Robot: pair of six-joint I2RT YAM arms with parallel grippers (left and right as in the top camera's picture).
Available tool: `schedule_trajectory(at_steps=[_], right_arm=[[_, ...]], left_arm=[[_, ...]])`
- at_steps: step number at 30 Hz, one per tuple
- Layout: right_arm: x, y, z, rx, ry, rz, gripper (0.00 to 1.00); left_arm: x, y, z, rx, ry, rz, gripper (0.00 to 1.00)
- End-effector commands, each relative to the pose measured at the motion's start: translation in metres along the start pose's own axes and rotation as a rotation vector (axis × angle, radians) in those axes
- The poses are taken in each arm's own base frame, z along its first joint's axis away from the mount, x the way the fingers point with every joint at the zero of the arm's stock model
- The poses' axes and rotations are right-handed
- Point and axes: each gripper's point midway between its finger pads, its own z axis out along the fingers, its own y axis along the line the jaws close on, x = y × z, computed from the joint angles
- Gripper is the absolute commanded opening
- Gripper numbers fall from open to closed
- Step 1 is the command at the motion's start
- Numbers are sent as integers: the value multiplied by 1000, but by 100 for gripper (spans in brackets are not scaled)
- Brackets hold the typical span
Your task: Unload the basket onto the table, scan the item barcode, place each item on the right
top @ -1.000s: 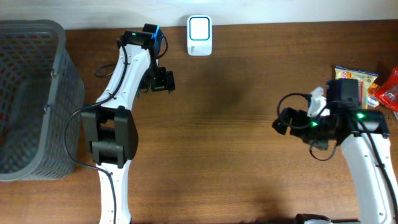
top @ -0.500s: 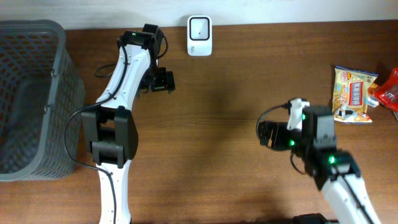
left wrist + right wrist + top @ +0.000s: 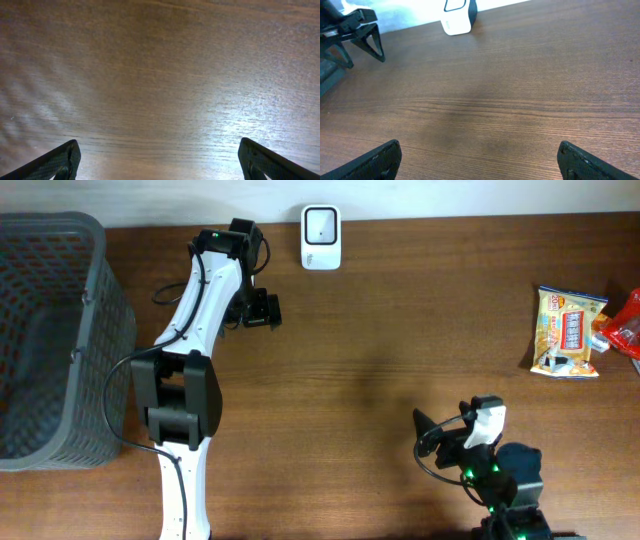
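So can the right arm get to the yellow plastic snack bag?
Probably yes. The right hand is open and empty, and only bare brown wooden table lies between it and the yellow plastic snack bag, though it points away.

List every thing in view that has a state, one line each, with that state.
left gripper, fingers open, holding nothing.
right gripper, fingers open, holding nothing.
scanner, standing upright at the far edge of the table, no item at it.
yellow snack packet, lying flat, ungripped.
red packet, lying at the right edge, partly out of frame.
basket, upright, mouth facing up.
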Motion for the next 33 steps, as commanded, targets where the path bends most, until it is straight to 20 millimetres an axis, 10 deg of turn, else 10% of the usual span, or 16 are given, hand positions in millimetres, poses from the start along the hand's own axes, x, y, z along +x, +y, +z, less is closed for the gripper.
schedule_trajectory(at_steps=[1, 33], right_arm=[[-1, 4, -4, -27, -49, -9, 99], [-39, -17, -20, 131, -309, -199, 99]], left_arm=[[2, -1, 0, 3, 4, -11, 99], [2, -1, 0, 3, 3, -10, 99]])
